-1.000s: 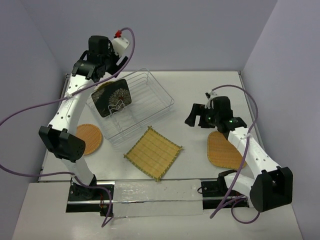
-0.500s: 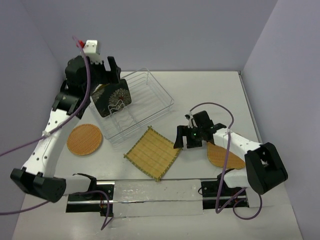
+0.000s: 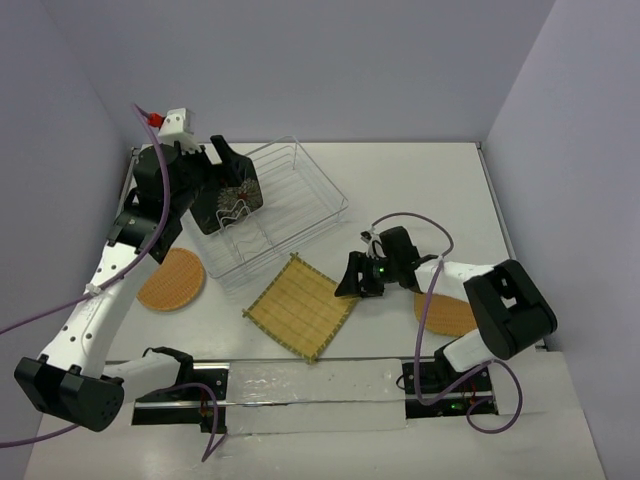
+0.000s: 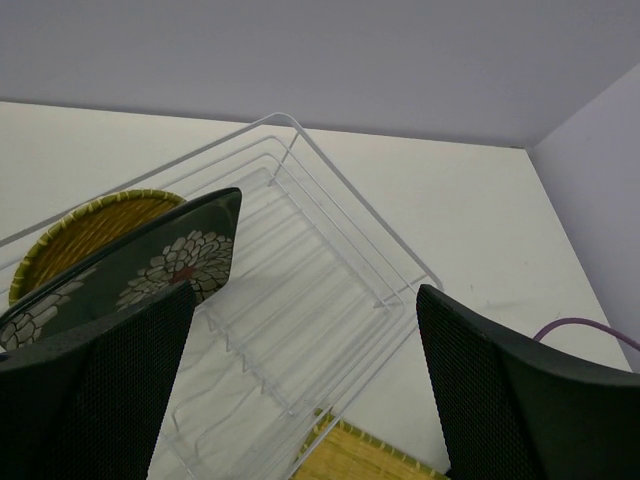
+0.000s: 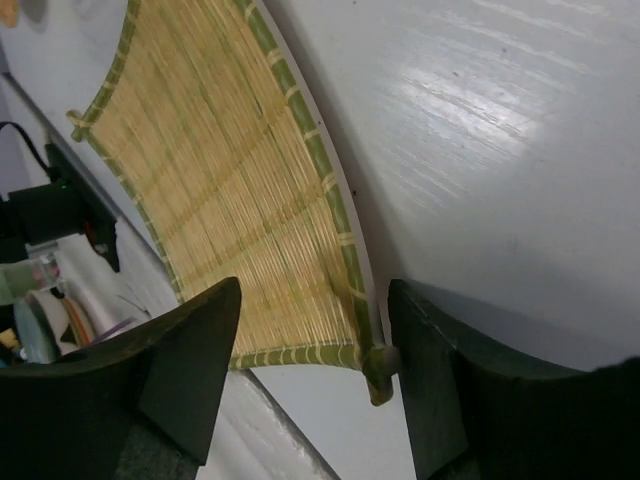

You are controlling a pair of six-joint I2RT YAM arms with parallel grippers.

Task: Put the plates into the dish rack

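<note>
Two plates stand upright in the dish rack (image 3: 310,195), upper left: black flowered plate (image 4: 150,275), round woven plate (image 4: 80,225) behind. Left fingers (image 4: 90,390) gape empty above them. At centre, right fingers (image 5: 440,370) straddle the yellow bamboo plate (image 3: 302,305)'s corner, unclamped, likely to pry it off the worktop (image 3: 400,190).

The flowered plate (image 4: 170,270) stands in the dish rack (image 3: 290,200), the bamboo plate (image 3: 298,305) before it.
</note>
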